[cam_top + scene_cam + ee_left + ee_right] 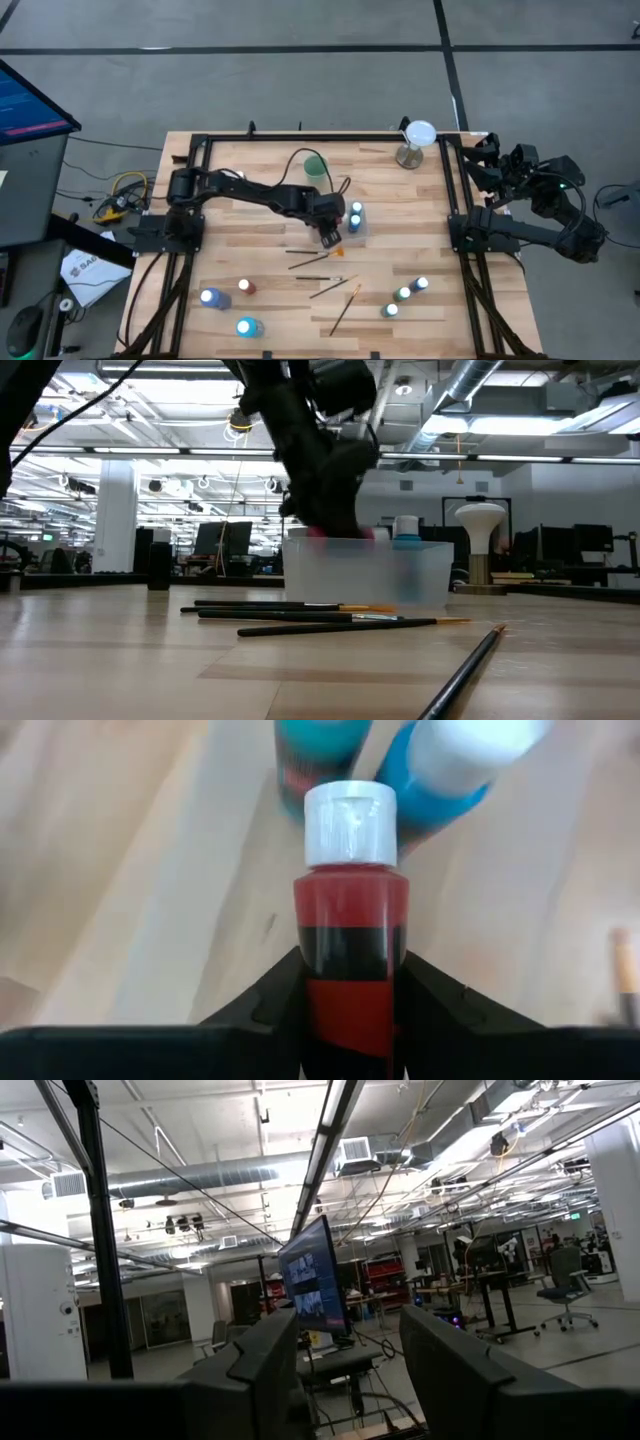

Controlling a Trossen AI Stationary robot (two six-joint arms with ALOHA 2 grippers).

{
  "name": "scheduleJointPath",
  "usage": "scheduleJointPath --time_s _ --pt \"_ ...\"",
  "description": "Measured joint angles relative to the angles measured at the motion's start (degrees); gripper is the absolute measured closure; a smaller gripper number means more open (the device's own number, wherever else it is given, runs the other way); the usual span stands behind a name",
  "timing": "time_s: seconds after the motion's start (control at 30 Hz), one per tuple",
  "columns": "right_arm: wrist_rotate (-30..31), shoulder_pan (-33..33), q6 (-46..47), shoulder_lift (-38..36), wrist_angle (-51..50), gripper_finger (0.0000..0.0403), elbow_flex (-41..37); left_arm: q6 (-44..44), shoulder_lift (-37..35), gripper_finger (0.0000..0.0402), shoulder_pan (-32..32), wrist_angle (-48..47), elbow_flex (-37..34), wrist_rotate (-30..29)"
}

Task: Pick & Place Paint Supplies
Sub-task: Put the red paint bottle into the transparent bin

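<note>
My left gripper (330, 238) reaches over the middle of the table, at the near left side of the clear tray (400, 580), and is shut on a red, white-capped paint bottle (350, 910). Two blue bottles (440, 770) show just beyond it, standing in the tray. Other bottles stand on the table near left (210, 297) and near right (403, 295). Several thin paintbrushes (320, 278) lie flat on the wood near the tray. My right gripper (350, 1350) is open, parked past the table's right edge and pointing into the room. My left gripper pinches the red bottle by the lower half of its body (350, 970), one finger (270, 1005) on each side. The bottle lies across the fingers, with its white cap (350, 820) pointing out to one side. It is lifted clear of the table, by the tray's rim.
A green cup (315, 165) stands on the tray's far left side and a white-topped stand (415, 140) is at the far right corner. A black frame (455, 200) borders the table. Bare wood lies between the brushes and the left-hand bottles.
</note>
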Motion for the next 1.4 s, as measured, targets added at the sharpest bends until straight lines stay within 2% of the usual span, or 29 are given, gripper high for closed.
scheduleJointPath --time_s 0.33,0.43,0.57,0.8,1.0,1.2,1.4 --pt "0.0 0.0 0.0 0.0 0.0 0.023 0.0 1.6 -11.9 0.0289 0.2 2.6 0.0 0.0" --pt "0.0 0.0 0.0 0.0 0.0 0.023 0.0 4.3 -16.1 0.0289 0.1 7.8 -0.1 -0.1" --pt "0.0 0.0 0.0 0.0 0.0 0.023 0.0 7.4 -21.9 0.0289 -0.3 19.6 -3.0 0.2" --pt "0.0 0.0 0.0 0.0 0.0 0.023 0.0 8.3 -32.8 0.0289 -1.2 39.6 -14.4 4.5" --pt "0.0 0.0 0.0 0.0 0.0 0.023 0.0 8.1 -39.9 0.0289 -3.4 57.1 -26.5 5.1" --pt "0.0 0.0 0.0 0.0 0.0 0.023 0.0 13.7 -44.6 0.0289 -7.0 61.9 -38.5 5.1" --pt "0.0 0.0 0.0 0.0 0.0 0.023 0.0 12.4 -46.1 0.0289 -10.0 79.3 -51.7 4.7"
